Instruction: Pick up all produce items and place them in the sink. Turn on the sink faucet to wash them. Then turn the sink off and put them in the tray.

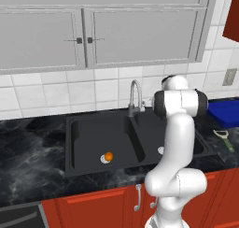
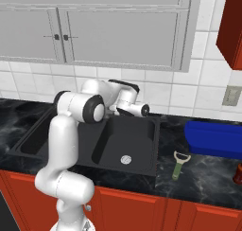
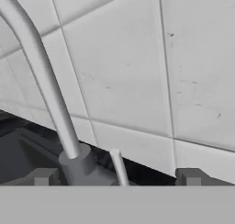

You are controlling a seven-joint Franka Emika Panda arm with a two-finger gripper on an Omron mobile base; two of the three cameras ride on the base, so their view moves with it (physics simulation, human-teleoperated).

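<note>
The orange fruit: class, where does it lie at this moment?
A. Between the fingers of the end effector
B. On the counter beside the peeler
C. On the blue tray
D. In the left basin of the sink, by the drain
D: the orange fruit sits on the floor of the sink's left basin, right by the round drain, apart from the tray and the peeler.

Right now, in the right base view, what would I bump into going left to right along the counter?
Black matte double-basin sink → green-handled peeler → bright blue shallow tray.
</note>
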